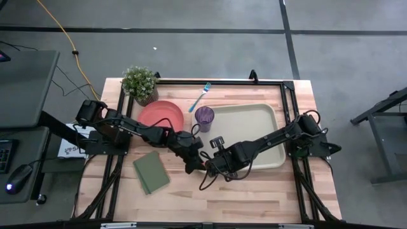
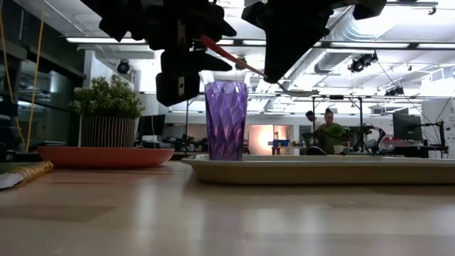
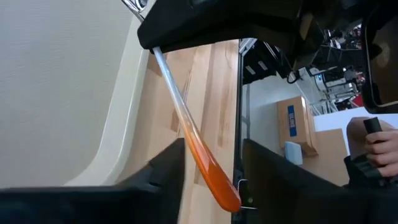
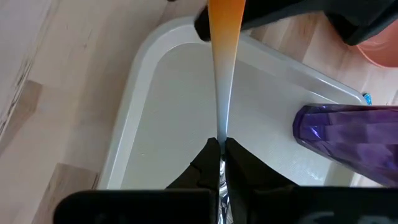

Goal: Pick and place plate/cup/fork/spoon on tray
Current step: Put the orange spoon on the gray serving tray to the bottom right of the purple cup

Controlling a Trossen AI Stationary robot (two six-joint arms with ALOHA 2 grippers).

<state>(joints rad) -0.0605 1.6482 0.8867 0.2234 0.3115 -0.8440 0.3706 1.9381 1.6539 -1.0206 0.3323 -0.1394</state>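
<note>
The spoon (image 2: 245, 67), silver with an orange handle tip, hangs in the air between my two grippers, over the tray's near left corner. My right gripper (image 4: 219, 146) is shut on it. My left gripper (image 3: 214, 168) is open, with its fingers standing on either side of the orange handle end (image 3: 211, 174). The purple cup (image 1: 204, 117) stands upright on the beige tray (image 1: 254, 133), at its far left corner. The orange-red plate (image 1: 161, 116) lies flat on the table left of the tray. The blue-handled fork (image 1: 200, 97) lies on the table beyond the tray. My right gripper pinches the spoon's handle at its pale part (image 4: 219, 134), toward the bowl end, between its two fingers. The handle runs on from the fingertips to the orange end. The spoon is lifted clear and tilted, with the orange end higher and the bowl (image 2: 298, 91) lower.
A potted plant (image 1: 140, 83) stands at the far left corner. A green pad (image 1: 151, 172) lies on the table near the front, left of the grippers. A black frame (image 1: 286, 83) runs around the table. A person (image 2: 328, 124) is in the room behind.
</note>
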